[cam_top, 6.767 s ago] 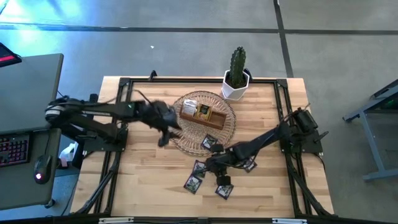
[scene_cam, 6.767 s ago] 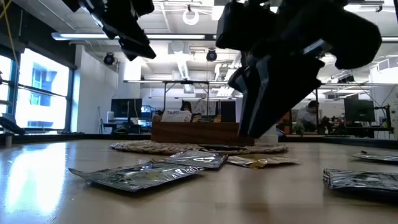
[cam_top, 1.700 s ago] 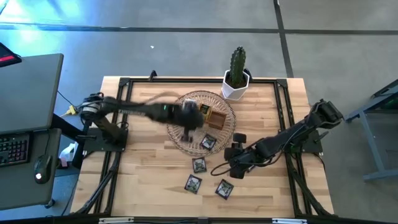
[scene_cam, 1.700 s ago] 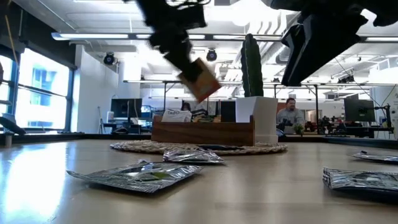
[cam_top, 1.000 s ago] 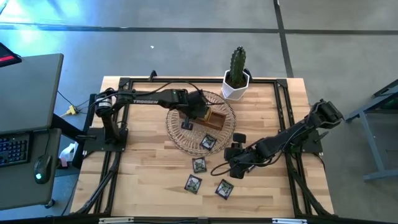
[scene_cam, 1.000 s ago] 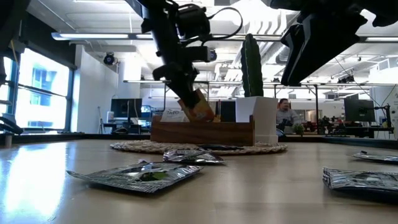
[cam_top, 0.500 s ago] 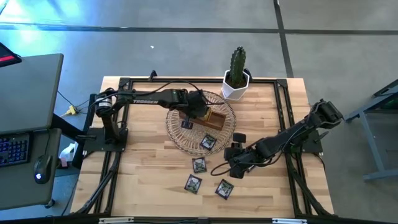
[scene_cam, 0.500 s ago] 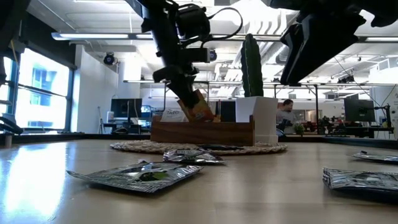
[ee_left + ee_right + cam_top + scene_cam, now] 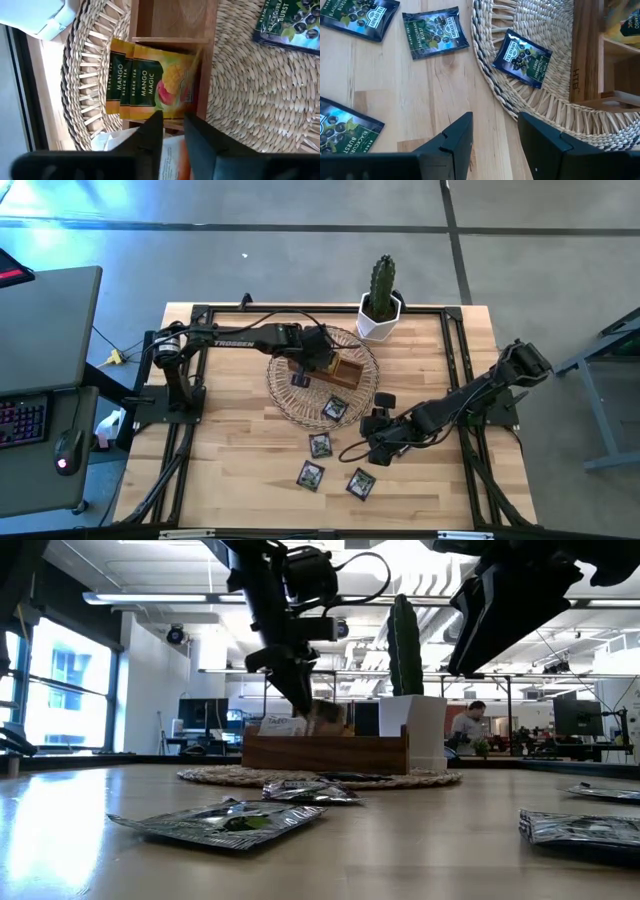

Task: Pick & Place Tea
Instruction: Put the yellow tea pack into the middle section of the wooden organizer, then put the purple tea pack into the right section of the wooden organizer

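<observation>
My left gripper [image 9: 318,360] [image 9: 174,125] is opening just above the brown wooden box [image 9: 338,370] on the round wicker mat [image 9: 285,395]. Orange mango tea packets [image 9: 150,80] stand on edge in one compartment right under its fingertips; the nearest one [image 9: 325,717] is blurred and clear of the fingers. My right gripper [image 9: 372,435] [image 9: 495,130] hovers open over bare table by the mat's near right rim. Dark blackcurrant tea packets lie flat on the table [image 9: 320,445] [image 9: 310,475] [image 9: 360,483], and one more [image 9: 522,57] lies on the mat.
A cactus in a white pot [image 9: 381,300] stands at the far edge behind the mat. Black frame rails [image 9: 175,450] run along the table's left and right sides. Bare wood lies at the near left. Beyond the table is an office room with a person.
My left gripper has started to open above the box and let go of the orange packet. The packet, held tilted between the fingers half a second ago, has dropped down into the box's compartment.
</observation>
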